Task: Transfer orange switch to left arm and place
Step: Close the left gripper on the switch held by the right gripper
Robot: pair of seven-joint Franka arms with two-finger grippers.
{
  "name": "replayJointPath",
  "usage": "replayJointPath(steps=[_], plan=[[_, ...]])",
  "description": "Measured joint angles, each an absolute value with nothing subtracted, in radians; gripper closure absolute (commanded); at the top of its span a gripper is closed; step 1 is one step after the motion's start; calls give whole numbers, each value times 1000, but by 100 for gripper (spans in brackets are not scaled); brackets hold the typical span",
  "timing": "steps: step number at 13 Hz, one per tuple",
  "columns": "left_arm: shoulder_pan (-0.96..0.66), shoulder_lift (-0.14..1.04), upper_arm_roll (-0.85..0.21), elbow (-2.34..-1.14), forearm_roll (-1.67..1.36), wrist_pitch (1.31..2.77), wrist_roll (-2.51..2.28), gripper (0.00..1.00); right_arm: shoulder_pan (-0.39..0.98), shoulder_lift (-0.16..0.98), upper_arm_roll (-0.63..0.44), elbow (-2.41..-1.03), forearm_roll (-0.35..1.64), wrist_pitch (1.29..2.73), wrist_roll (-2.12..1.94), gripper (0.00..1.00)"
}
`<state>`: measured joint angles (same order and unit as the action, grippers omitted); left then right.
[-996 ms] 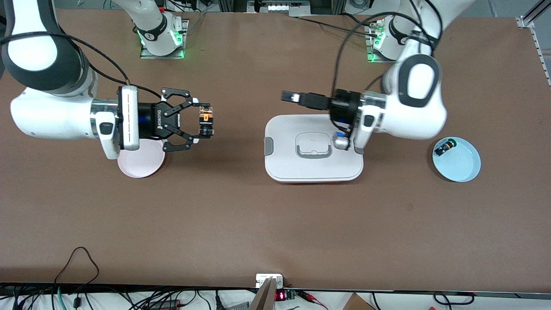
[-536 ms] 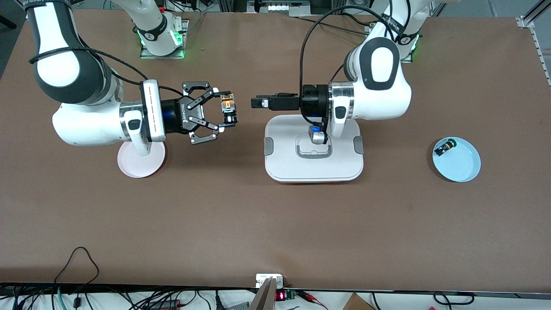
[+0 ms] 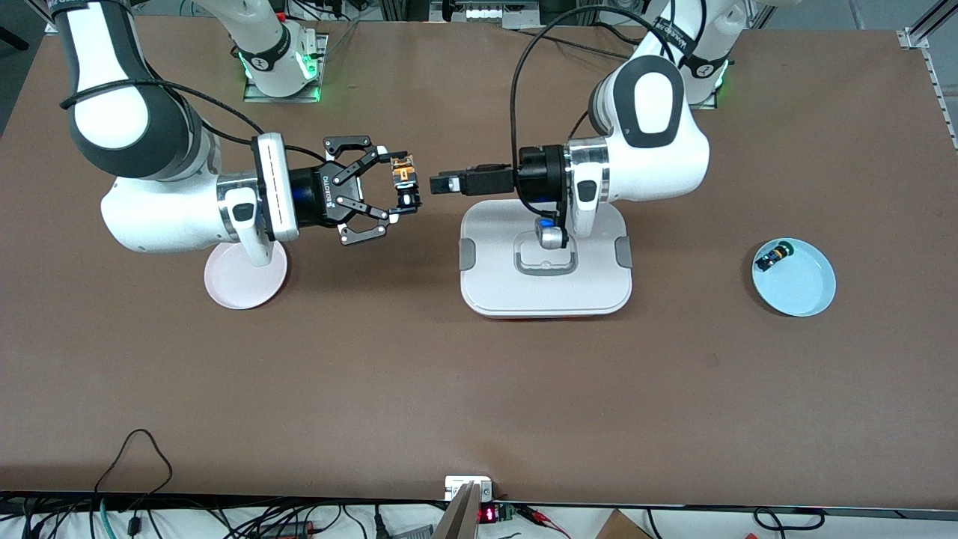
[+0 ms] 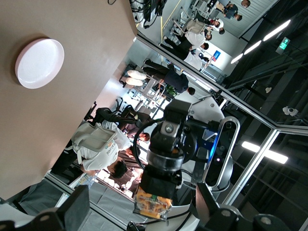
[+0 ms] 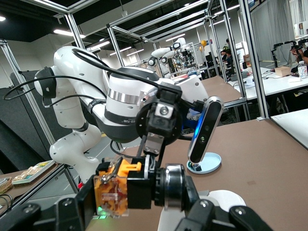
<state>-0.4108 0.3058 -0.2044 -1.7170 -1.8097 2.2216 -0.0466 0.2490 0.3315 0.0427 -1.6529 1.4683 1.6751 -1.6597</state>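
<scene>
Both arms (image 3: 157, 217) are glossy white with dark grey bands at the joints and silver rings at the wrists. Black cables loop along them. The bases glow green (small lamps). The right gripper (image 3: 397, 189) has black linkage fingers with white lettering.

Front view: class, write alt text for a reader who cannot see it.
Two white arms meet in mid-air: the right pincer grips the orange switch, and the open left pincer faces it. The white box sits under the left arm, between a pink plate and a blue plate.
</scene>
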Motion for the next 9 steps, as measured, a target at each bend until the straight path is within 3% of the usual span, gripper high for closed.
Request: replayJointPath(steps=[9], plan=[[-449, 309, -207, -1698, -1843, 2238, 14, 8, 254, 332, 43, -1668, 1468, 1669, -1672, 98]])
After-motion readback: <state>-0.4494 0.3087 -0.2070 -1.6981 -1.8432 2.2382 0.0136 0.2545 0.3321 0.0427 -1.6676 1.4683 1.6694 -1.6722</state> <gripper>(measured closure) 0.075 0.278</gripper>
